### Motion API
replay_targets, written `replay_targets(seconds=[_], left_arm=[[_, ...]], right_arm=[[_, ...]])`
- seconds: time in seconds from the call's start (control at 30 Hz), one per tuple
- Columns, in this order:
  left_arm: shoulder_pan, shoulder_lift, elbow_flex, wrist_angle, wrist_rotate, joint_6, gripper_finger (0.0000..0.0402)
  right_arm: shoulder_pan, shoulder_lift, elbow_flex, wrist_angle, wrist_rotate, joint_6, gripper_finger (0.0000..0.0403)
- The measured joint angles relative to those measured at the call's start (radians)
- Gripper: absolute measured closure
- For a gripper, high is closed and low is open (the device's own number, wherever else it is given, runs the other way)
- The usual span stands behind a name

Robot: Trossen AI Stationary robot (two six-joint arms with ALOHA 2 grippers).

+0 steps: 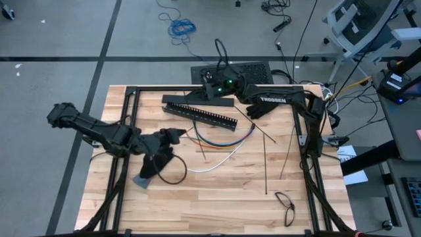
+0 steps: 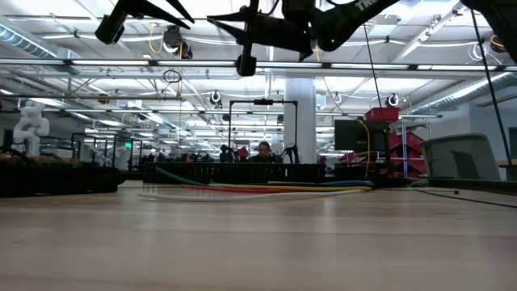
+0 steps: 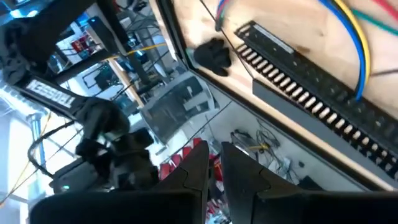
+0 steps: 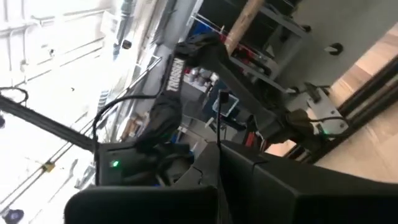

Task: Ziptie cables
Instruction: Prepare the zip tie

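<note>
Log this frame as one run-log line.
left claw: nearly shut, empty, left of cables | right claw: shut, empty, far edge by bar | cables: untied

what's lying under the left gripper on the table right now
In the high view the left gripper hangs over the ends of the cables. A grey-blue patch shows below the arm; what lies directly under its body is hidden.

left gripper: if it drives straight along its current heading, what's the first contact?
Probably the slotted bar: the left gripper points toward it, fingers nearly shut, holding nothing. The coloured cables lie just off that line; depth is unclear.
</note>
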State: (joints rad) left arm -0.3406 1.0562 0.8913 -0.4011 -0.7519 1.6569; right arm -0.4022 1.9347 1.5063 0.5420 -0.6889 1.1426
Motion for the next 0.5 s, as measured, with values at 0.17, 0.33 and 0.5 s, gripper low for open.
replay_targets(seconds=[0.17, 0.33, 0.5], left_arm=[[-0.052, 0.000, 0.000, 0.003, -0.008, -0.155, 0.0359], [-0.066, 0.000, 0.000, -0.004, -0.009, -0.210, 0.0359], [-0.041, 0.027, -0.011, -0.001, 0.019, -0.169, 0.0359]], right_arm=[[0.008, 0.040, 0.000, -0.006, 0.043, 0.029, 0.0403], [0.012, 0.052, 0.000, 0.009, 0.071, 0.103, 0.0403], [0.035, 0.055, 0.000, 0.006, 0.124, 0.143, 0.0403]])
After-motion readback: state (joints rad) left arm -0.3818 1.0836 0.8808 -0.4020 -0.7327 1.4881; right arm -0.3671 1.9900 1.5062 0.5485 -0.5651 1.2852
